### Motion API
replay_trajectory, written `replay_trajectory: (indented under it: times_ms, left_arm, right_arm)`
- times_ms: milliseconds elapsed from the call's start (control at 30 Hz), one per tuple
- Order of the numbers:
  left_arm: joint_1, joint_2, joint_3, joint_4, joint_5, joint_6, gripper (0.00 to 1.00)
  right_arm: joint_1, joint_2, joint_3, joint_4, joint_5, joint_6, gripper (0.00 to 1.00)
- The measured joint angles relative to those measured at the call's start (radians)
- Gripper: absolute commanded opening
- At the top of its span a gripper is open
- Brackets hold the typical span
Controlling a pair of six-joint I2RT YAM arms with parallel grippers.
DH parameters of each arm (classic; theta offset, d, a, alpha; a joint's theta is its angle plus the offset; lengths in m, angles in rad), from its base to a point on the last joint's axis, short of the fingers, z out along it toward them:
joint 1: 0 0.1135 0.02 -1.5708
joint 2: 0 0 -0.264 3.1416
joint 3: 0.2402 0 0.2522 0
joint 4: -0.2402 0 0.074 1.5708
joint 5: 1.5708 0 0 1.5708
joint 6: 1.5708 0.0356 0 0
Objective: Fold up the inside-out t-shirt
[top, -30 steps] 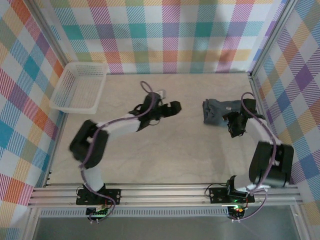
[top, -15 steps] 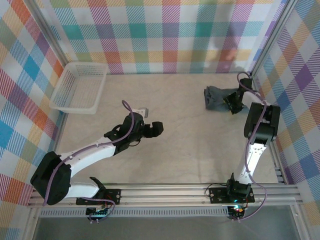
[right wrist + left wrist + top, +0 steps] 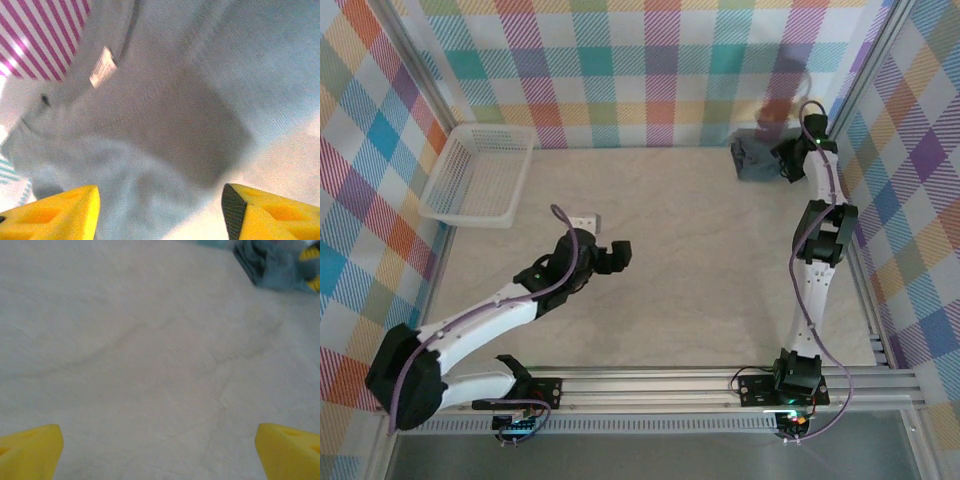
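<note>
The slate blue-grey t-shirt (image 3: 753, 158) lies as a small folded bundle at the far right back of the table, against the checked wall. My right gripper (image 3: 784, 160) sits at its right edge with the arm stretched far out. In the right wrist view the cloth (image 3: 165, 125) with its white label (image 3: 102, 66) lies just ahead of the right gripper (image 3: 160, 210), whose yellow fingers stand wide apart and open. My left gripper (image 3: 617, 257) hovers open over bare table at centre left. In the left wrist view the left gripper (image 3: 160, 450) has nothing between its fingers, and the shirt (image 3: 277, 267) shows far off.
A white mesh basket (image 3: 480, 175) stands at the back left by the wall. Checked walls and metal frame posts close in the table on three sides. The right arm runs along the right wall. Bare marbled tabletop (image 3: 690, 260) spreads between the arms.
The shirt bundle and the right gripper have moved together toward the far back right corner. The left arm has drawn back toward the near left.
</note>
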Motion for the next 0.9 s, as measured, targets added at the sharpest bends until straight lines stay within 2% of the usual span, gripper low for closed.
replay_trajectory:
  times_ms: [67, 167, 233, 300, 433, 500, 567, 667, 767, 833, 900]
  left_arm:
    - [0.001, -0.071, -0.017, 0.001, -0.097, 0.051, 0.98]
    - [0.014, -0.157, -0.058, 0.010, -0.260, 0.134, 1.00]
    - [0.050, -0.165, -0.079, 0.009, -0.361, 0.174, 1.00]
    - [0.114, -0.138, -0.103, 0.011, -0.450, 0.206, 0.99]
    - [0.259, -0.075, -0.212, 0.127, -0.463, 0.263, 1.00]
    - [0.336, -0.034, -0.300, 0.258, -0.393, 0.302, 1.00]
    - [0.403, 0.036, -0.365, 0.378, -0.298, 0.338, 1.00]
    - [0.487, 0.185, -0.378, 0.509, -0.146, 0.376, 1.00]
    - [0.544, 0.297, -0.362, 0.635, -0.029, 0.394, 1.00]
    - [0.577, 0.400, -0.338, 0.745, 0.034, 0.398, 1.00]
    - [0.594, 0.441, -0.317, 0.756, 0.075, 0.397, 1.00]
  right_arm:
    - [0.003, -0.183, -0.272, 0.051, 0.002, -0.027, 0.74]
    - [0.009, -0.552, -0.723, 0.159, -0.001, -0.099, 0.80]
    - [0.018, -0.804, -0.961, 0.245, -0.001, -0.163, 0.87]
    - [0.032, -1.058, -1.178, 0.353, -0.001, -0.225, 1.00]
    - [0.104, -1.394, -1.601, 0.673, 0.092, -0.364, 1.00]
    - [0.175, -1.424, -1.808, 0.854, 0.156, -0.483, 1.00]
    - [0.221, -1.340, -1.911, 0.925, 0.178, -0.563, 1.00]
    - [0.228, -1.161, -1.935, 1.015, 0.181, -0.649, 1.00]
    - [0.208, -1.028, -1.921, 1.207, 0.144, -0.683, 1.00]
    - [0.181, -0.976, -1.921, 1.318, 0.107, -0.687, 1.00]
    - [0.165, -0.972, -1.924, 1.373, 0.094, -0.689, 1.00]
